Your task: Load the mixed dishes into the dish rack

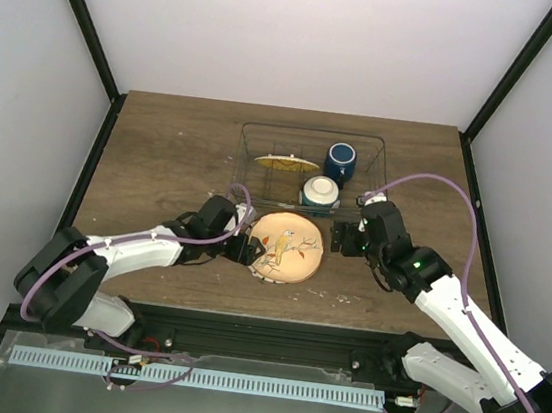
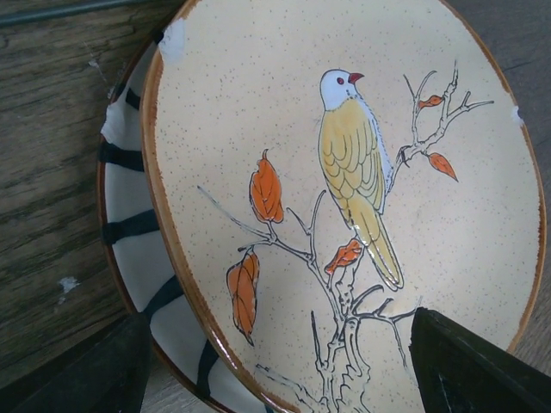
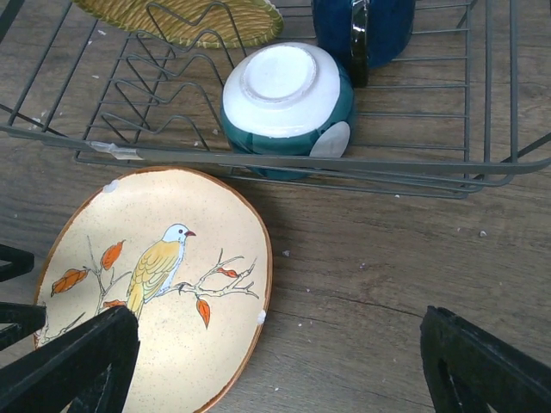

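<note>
The cream plate (image 1: 287,247) with a bird and orange leaves lies on top of a white dish with dark stripes just in front of the dish rack (image 1: 254,135). It fills the left wrist view (image 2: 344,172) and shows in the right wrist view (image 3: 164,292). My left gripper (image 1: 247,249) is open, its fingers (image 2: 95,370) straddling the plate's left rim. My right gripper (image 1: 345,238) is open and empty over bare table just right of the plate. In the rack (image 3: 413,163) are the yellow woven plate (image 1: 287,164), the blue mug (image 1: 340,160) and the white and teal bowl (image 1: 320,192), upside down.
The wooden table (image 1: 160,162) has dark frame posts at its back corners and white walls around it. The rack's front wire rail (image 3: 258,159) runs just behind the cream plate. Small white crumbs lie on the wood near the plate.
</note>
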